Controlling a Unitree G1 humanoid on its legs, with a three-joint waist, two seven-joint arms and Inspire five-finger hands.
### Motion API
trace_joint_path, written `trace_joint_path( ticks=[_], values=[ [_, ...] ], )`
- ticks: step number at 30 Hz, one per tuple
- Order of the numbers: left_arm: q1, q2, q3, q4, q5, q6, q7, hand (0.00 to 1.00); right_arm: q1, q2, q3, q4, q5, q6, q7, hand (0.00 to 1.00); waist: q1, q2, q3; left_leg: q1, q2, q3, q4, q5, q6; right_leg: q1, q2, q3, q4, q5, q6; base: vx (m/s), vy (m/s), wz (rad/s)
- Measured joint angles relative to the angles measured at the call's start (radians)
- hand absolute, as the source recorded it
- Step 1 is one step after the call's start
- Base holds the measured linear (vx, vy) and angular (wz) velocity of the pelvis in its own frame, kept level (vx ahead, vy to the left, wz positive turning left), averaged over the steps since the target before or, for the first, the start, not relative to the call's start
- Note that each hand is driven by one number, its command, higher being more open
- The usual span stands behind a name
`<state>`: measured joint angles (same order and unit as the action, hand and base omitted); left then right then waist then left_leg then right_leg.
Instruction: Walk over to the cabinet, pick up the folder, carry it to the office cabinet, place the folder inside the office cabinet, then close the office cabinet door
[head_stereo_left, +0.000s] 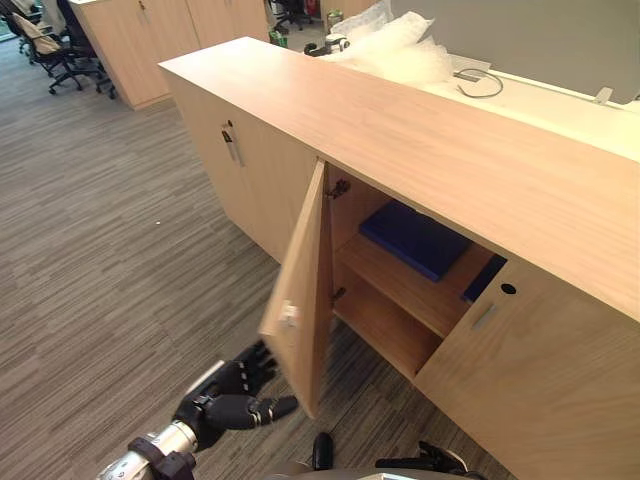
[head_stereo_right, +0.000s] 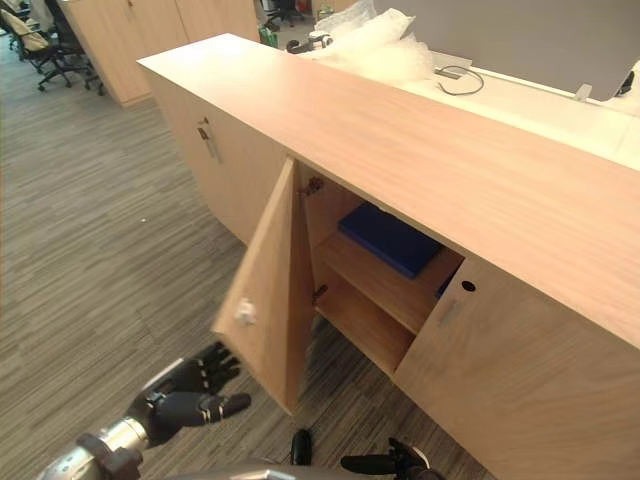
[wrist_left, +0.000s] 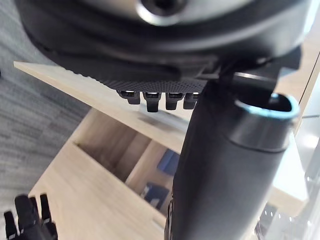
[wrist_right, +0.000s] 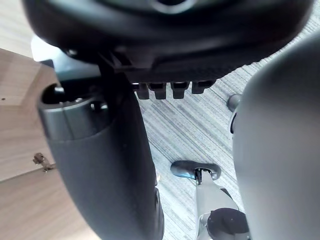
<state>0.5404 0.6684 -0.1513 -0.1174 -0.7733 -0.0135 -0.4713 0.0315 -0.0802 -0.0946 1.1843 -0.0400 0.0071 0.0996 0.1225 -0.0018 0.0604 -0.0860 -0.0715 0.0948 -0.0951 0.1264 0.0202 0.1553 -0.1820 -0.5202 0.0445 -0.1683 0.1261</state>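
On one shelf (head_stereo_left: 396, 282), two blue folders (head_stereo_left: 415, 238)

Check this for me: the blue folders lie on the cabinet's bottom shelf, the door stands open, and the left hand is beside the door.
Wrong in one respect: the blue folders lie on the upper shelf, not the bottom one, as the left eye view shows. The door does stand open, and the left hand is beside it.

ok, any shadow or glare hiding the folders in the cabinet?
Left eye view: no glare; the folders lie in the shade of the cabinet on the upper shelf, yet plainly blue. Left wrist view: the left hand blocks much; some blue shows beside it.
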Motion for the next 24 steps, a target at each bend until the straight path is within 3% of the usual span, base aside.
trace_joint_path(
  ticks=[5,10,12,16,17,18,21,23,24],
  values=[
    [-0.085,0.009,0.021,-0.007,0.000,-0.023,0.009,1.00,0.000,0.006,0.003,0.008,-0.008,-0.001,0.007,1.00,-0.005,-0.027,-0.019,0.001,-0.006,-0.004,0.005,0.013,0.019,0.011,0.002,-0.005,-0.019,0.016,-0.002,0.08,-0.037,0.00],
    [-0.123,-0.009,0.020,-0.008,0.005,-0.039,0.037,1.00,-0.013,0.003,0.002,0.008,-0.006,-0.002,0.006,1.00,-0.023,-0.014,-0.008,0.016,-0.003,-0.019,0.004,0.012,0.017,0.039,0.012,-0.021,-0.042,0.017,0.001,0.04,-0.061,0.05],
    [-0.126,-0.064,0.019,-0.008,0.031,-0.049,0.059,1.00,-0.015,0.002,0.001,0.008,0.000,-0.002,0.005,1.00,-0.024,-0.012,-0.006,0.021,0.002,-0.019,0.000,0.009,0.013,0.042,0.016,-0.019,-0.041,0.015,-0.004,0.01,-0.060,-0.06],
    [-0.137,-0.317,0.022,0.033,0.153,-0.091,0.154,1.00,-0.020,-0.003,-0.003,0.006,0.004,0.001,-0.005,1.00,-0.027,-0.005,0.021,0.045,0.019,0.005,0.000,-0.002,-0.003,0.041,0.016,-0.006,-0.010,0.010,-0.012,-0.01,-0.023,-0.21],
    [-0.141,-0.403,0.043,0.073,0.210,-0.103,0.199,1.00,-0.033,-0.005,-0.003,0.006,0.004,0.002,-0.011,1.00,-0.025,0.008,0.032,0.049,0.038,0.030,0.000,-0.004,-0.005,0.014,0.016,-0.005,0.031,0.010,-0.013,-0.06,0.016,-0.59],
    [-0.143,-0.439,0.058,0.103,0.232,-0.109,0.219,1.00,-0.038,-0.003,-0.003,0.006,0.005,0.005,-0.015,1.00,-0.026,0.008,0.033,0.048,0.044,0.043,0.000,-0.006,-0.007,-0.001,0.016,-0.005,0.044,0.010,-0.013,-0.06,0.016,-0.65],
    [-0.222,-0.532,0.150,0.336,0.274,-0.114,0.306,1.00,-0.037,0.009,-0.003,0.001,0.048,0.010,-0.023,1.00,-0.043,-0.009,0.040,0.055,0.058,0.094,0.011,-0.025,-0.020,0.003,0.028,0.009,-0.003,0.022,-0.025,-0.04,-0.015,-0.52],
    [-0.263,-0.567,0.228,0.457,0.275,-0.113,0.361,1.00,-0.038,0.019,-0.004,-0.003,0.071,0.009,-0.029,1.00,-0.057,-0.030,0.056,0.016,0.081,0.122,0.117,-0.087,-0.026,0.005,0.036,0.030,-0.018,0.029,-0.034,-0.05,-0.038,-0.49],
    [-0.266,-0.580,0.269,0.495,0.276,-0.113,0.390,1.00,-0.036,0.023,-0.008,-0.003,0.084,0.009,-0.036,1.00,-0.058,-0.038,0.069,-0.033,0.117,0.142,0.259,-0.158,-0.028,0.006,0.047,0.052,-0.017,0.028,-0.037,-0.03,-0.066,-0.64]
  ],
)
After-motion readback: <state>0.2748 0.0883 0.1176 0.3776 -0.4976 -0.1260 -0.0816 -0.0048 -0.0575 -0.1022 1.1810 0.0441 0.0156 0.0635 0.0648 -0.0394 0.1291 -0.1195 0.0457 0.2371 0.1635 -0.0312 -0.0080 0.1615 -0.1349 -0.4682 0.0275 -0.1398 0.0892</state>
